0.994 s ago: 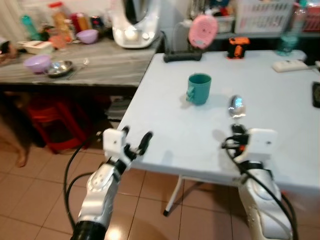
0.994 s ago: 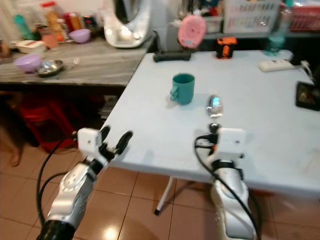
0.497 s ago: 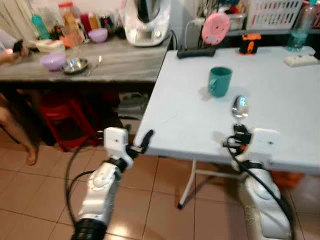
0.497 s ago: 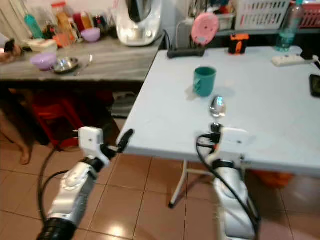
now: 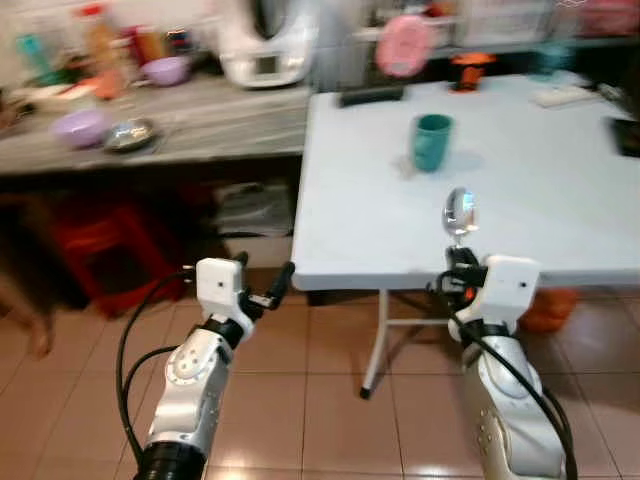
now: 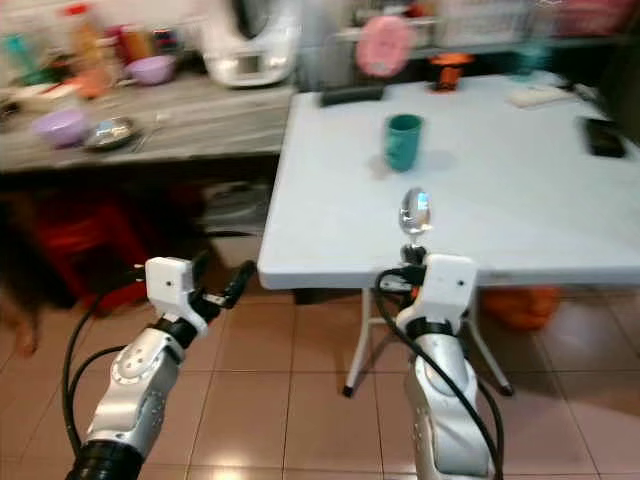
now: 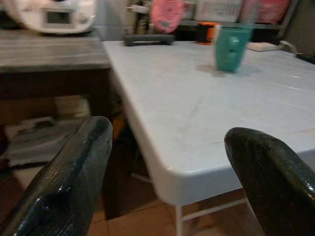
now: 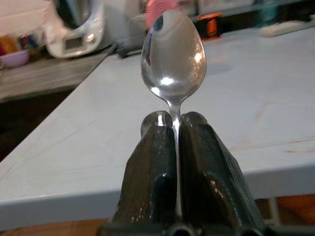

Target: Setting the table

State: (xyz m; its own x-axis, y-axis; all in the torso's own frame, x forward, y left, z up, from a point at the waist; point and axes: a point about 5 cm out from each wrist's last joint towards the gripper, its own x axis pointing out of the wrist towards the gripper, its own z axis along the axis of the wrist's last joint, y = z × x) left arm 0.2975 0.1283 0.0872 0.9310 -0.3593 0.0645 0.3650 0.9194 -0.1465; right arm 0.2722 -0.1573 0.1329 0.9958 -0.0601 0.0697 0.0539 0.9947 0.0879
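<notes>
The right hand (image 6: 413,262) pinches a spoon (image 6: 415,214) by its handle, bowl upright ahead of the fingers, apparently to carry it to the white tabletop (image 6: 520,200) beyond, where a teal mug (image 6: 404,141) waits, while the left hand (image 5: 262,285) hangs wide open, empty.

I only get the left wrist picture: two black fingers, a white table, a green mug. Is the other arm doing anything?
Observer: Yes. The right tool is shut on a spoon, bowl pointing up.
Operator: Is that spoon over the table?
Observer: It stands at the near edge of the white table, well short of the green mug.
Operator: Anything beside the table?
Observer: To the robot's left there's a grey counter carrying purple bowls and a white appliance.
Operator: And my arm?
Observer: The left tool is open, just off the table's corner.
</notes>
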